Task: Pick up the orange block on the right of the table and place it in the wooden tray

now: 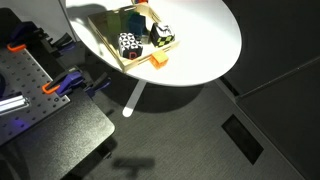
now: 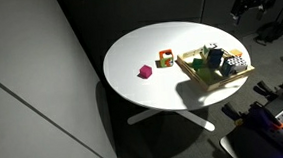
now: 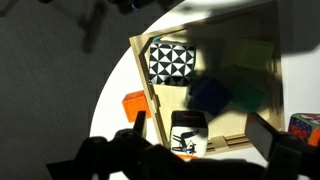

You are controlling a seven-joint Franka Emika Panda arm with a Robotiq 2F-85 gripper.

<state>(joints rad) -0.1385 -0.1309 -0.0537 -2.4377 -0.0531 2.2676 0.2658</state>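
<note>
The orange block (image 1: 158, 60) lies on the white table (image 1: 210, 40) just outside the wooden tray (image 1: 108, 45), against its rim. In the wrist view it (image 3: 135, 105) sits left of the tray rim (image 3: 143, 70). My gripper (image 3: 200, 130) is open and empty above the tray, with its dark fingers on either side of a white cube with a black drawing (image 3: 188, 135). The orange block is outside my left finger. The tray also shows in an exterior view (image 2: 193, 73). I can make out the gripper in the second exterior view.
The tray holds a black-and-white patterned cube (image 3: 172, 60) and a blue cube (image 3: 210, 95). A pink block (image 2: 144, 72) and a red-orange patterned block (image 2: 166, 58) lie on the table (image 2: 139, 49) away from the tray. A breadboard bench (image 1: 40, 110) stands beside the table.
</note>
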